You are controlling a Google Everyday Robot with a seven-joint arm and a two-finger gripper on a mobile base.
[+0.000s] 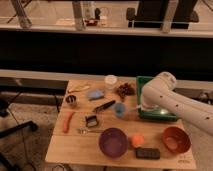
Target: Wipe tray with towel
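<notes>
The green tray [145, 82] sits at the right rear of the table [70, 145]. The gripper [148, 107] is held above the tray, largely hidden by the white arm [172, 97]. Whether it is open or closed cannot be told.

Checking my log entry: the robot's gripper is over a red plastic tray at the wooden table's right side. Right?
No: the camera view shows the rectangular plastic tray is green, not red. The gripper is over it, at the wooden table's right side.
</notes>
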